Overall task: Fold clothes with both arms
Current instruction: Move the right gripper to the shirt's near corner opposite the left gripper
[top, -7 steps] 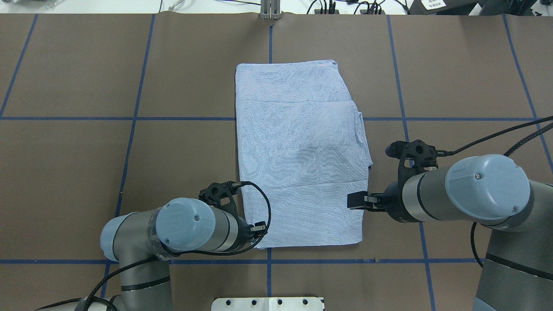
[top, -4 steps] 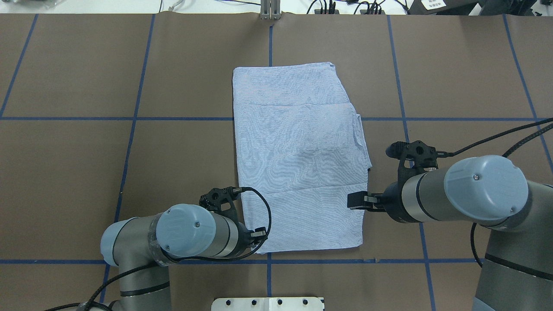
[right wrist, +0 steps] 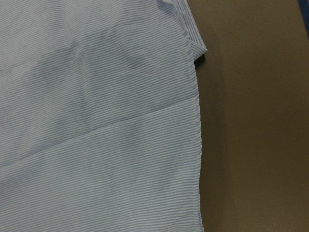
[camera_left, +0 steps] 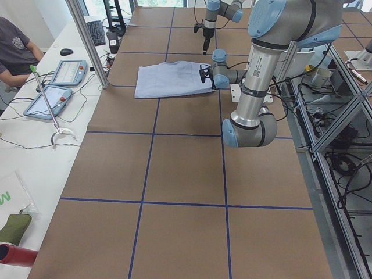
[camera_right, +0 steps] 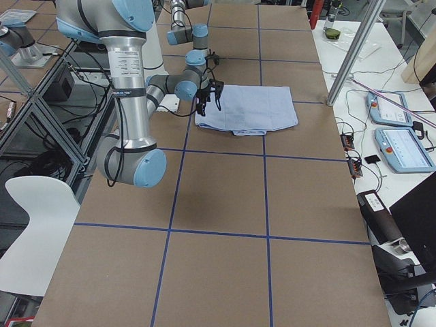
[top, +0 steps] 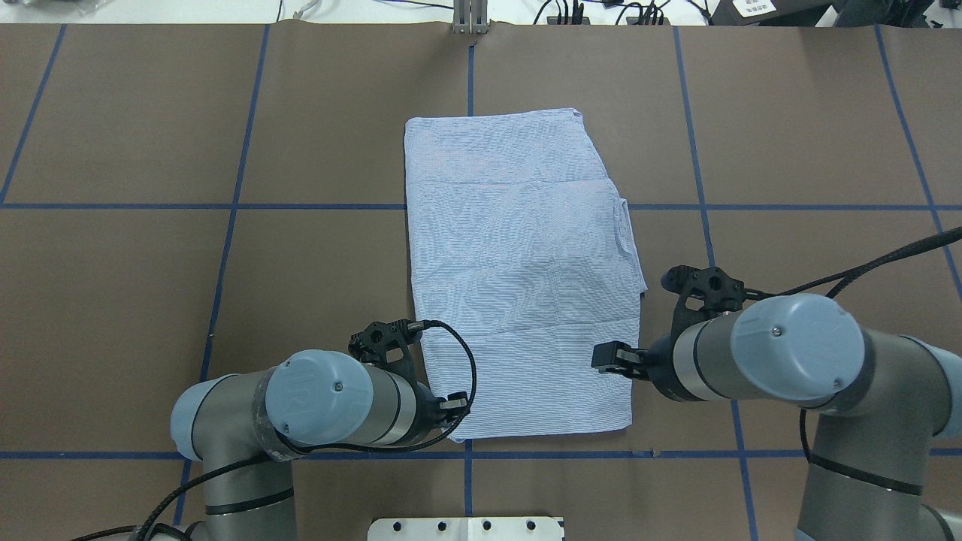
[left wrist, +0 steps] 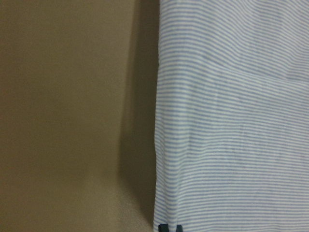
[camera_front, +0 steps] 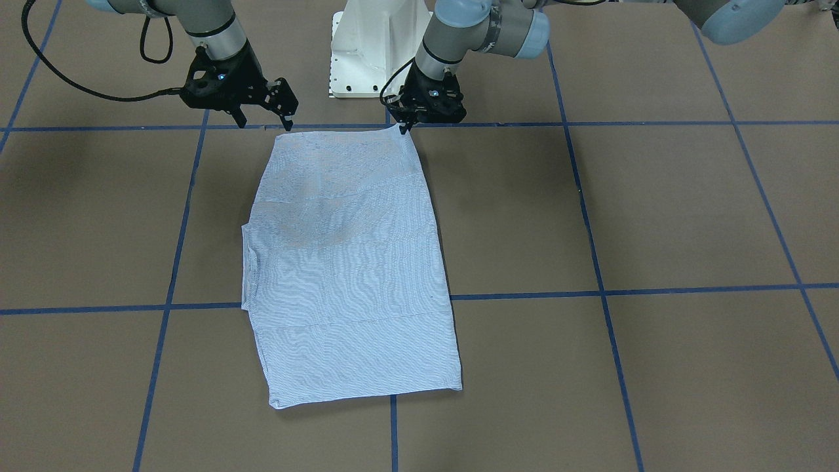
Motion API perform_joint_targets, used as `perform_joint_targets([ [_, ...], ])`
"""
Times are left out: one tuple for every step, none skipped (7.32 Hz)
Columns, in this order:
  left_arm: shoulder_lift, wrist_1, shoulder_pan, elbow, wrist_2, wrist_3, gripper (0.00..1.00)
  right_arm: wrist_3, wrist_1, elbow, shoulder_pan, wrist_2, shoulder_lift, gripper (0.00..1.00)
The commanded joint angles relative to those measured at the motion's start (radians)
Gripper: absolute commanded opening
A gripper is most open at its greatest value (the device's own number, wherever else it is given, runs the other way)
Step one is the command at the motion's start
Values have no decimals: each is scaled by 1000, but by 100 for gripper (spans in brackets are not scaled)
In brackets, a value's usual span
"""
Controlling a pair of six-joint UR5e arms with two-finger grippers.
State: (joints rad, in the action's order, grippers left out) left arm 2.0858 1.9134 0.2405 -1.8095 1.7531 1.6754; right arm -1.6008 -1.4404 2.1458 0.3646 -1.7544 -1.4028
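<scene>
The clothes are one light blue striped shirt [top: 518, 270] folded into a long rectangle on the brown table, also visible as the shirt [camera_front: 347, 262] from the front. My left gripper [camera_front: 403, 126] is shut on the shirt's near-left corner, which is pulled up slightly. In the left wrist view its fingertips [left wrist: 163, 227] sit close together on the shirt's [left wrist: 231, 121] edge. My right gripper [camera_front: 265, 120] is open, hovering over the near-right edge; from overhead the right gripper [top: 607, 356] overlaps that edge. The right wrist view shows only the shirt [right wrist: 96, 121] and table.
The white pedestal base [camera_front: 373, 46] stands just behind the shirt's near edge. Blue tape lines [top: 225, 207] grid the brown table. A metal post [top: 470, 19] stands at the far edge. A seated person [camera_left: 14, 49] and tablets [camera_left: 67, 72] are beyond the table.
The right arm has moved towards the robot and slightly inward over the shirt's edge. The shirt has barely moved. The left gripper has barely moved.
</scene>
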Motion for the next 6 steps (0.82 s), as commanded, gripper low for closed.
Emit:
perform_joint_targets([
  [-1,-1,5,-5,0,0,0,-141,0,-64,-90,68,38,100],
  [-1,-1,6,-5,0,0,0,-168,0,-70,-102,75,38,100],
  [0,-1,10,-5,0,0,0,-171,-11,-81,-102,75,59,100],
  [0,-1,14,-5,0,0,0,-169,-11,-127,-104,73,77,100],
  [2,-1,14,-5,0,0,0,-169,-12,-130,-104,73,82,100],
  [2,1,14,-5,0,0,0,-169,-14,-133,-101,72,82,100],
])
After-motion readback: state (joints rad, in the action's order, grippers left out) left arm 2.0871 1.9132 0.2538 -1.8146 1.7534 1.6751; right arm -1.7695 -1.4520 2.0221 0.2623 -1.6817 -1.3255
